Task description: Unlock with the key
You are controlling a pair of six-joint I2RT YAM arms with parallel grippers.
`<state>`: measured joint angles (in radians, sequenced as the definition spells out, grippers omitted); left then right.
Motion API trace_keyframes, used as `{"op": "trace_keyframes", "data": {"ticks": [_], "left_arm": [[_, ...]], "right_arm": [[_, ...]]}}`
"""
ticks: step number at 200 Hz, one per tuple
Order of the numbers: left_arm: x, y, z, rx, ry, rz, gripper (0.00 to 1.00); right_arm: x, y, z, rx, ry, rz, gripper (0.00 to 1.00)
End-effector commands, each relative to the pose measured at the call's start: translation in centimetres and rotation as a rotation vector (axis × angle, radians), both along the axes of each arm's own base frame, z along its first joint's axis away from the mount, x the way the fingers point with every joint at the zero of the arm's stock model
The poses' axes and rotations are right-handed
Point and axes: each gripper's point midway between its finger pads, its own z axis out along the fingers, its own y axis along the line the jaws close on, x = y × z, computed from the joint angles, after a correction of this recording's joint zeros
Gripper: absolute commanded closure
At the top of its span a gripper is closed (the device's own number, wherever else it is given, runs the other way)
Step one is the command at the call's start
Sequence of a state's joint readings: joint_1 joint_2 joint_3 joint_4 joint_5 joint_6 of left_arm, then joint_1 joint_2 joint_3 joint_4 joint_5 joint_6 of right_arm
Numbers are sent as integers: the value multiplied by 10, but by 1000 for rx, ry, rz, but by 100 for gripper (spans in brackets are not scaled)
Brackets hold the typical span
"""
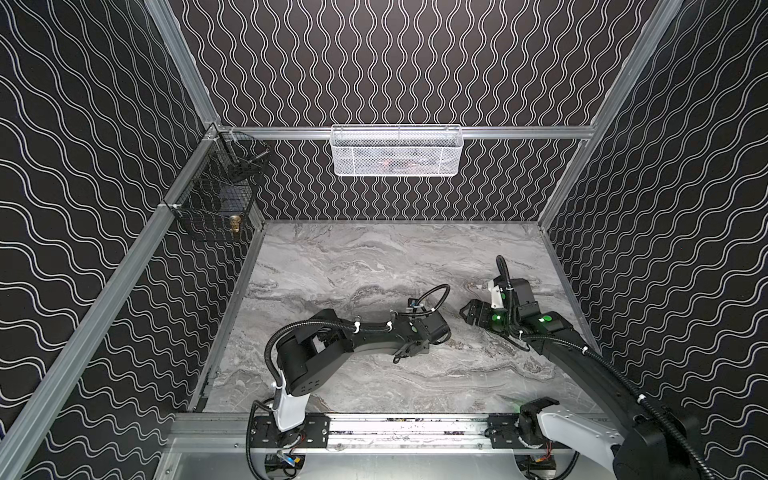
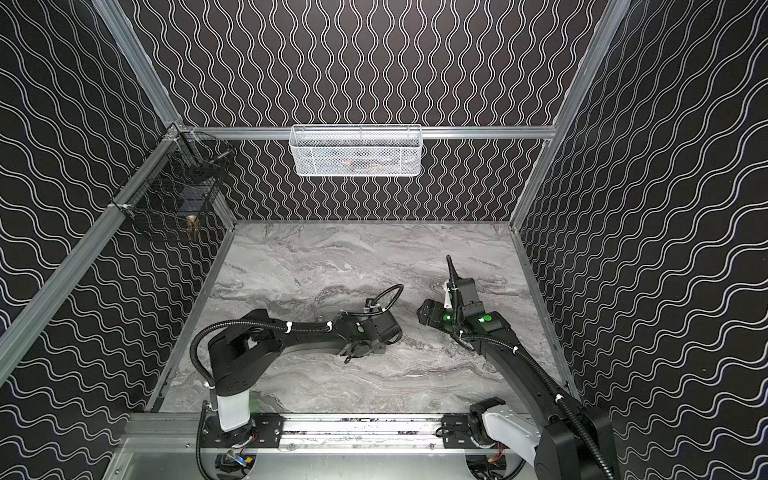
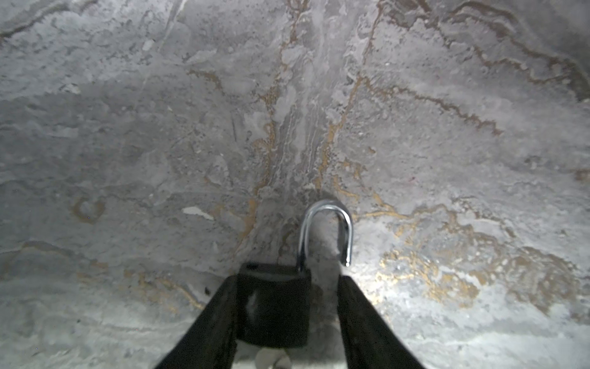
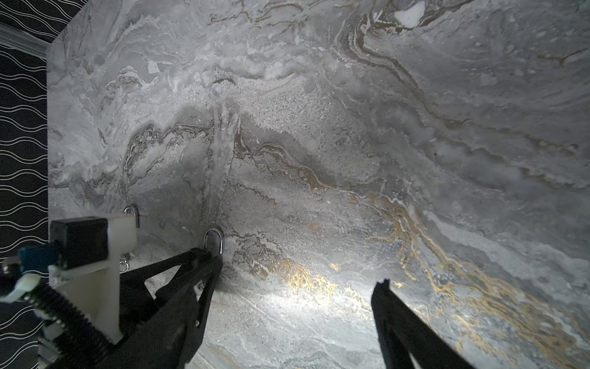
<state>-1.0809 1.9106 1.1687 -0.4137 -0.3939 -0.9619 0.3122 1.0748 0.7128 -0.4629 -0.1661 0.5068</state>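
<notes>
Where the left-hand aluminium rail (image 1: 124, 266) is meeting the back corner, a black wire basket (image 1: 208, 203) is hanging, with a small brass-coloured object (image 1: 235, 224) showing through its mesh. Centre back: a white mesh metal basket (image 1: 361, 162) is hanging from the rear rail (image 1: 519, 133); its contents are too dim to name.

Below, the grey veined marble-pattern tabletop (image 1: 353, 266) is lying under both arms. The left arm (image 1: 332, 332) is stretching low toward the middle in both top views. The left gripper (image 3: 287, 281) is pointing down at the tabletop, its fingers (image 3: 207, 329) standing apart. A black rectangular padlock (image 3: 274, 306) is sitting between them. Its body is touching one finger, and a clear gap is showing at the other, so it is not clamped. Resting on the marble or just above it: cannot tell. Its chrome U-shaped shackle (image 3: 327, 205) is standing open, one leg in the body and the free end hanging clear beside it. The lock face is showing too dark and blurred for any brand or lettering. Key: cannot make it out.

Further right, the right gripper (image 4: 300, 271) is hovering just beside the left arm's end, its fingers spread wide and holding nothing.
</notes>
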Motion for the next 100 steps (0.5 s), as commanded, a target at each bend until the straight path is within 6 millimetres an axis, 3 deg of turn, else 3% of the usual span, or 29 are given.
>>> {"op": "trace_keyframes", "data": {"ticks": [1, 39, 85, 100], "left_arm": [[-4, 1, 3, -21, 16, 11, 39], [-4, -5, 14, -75, 11, 2, 24], [-8, -10, 15, -111, 27, -10, 20], [-11, -13, 13, -124, 45, -19, 12]], "right_arm": [[3, 1, 9, 10, -39, 7, 13], [3, -2, 12, 4, -50, 0, 13], [4, -1, 17, 20, -62, -1, 13], [4, -1, 17, 23, -60, -2, 13]]}}
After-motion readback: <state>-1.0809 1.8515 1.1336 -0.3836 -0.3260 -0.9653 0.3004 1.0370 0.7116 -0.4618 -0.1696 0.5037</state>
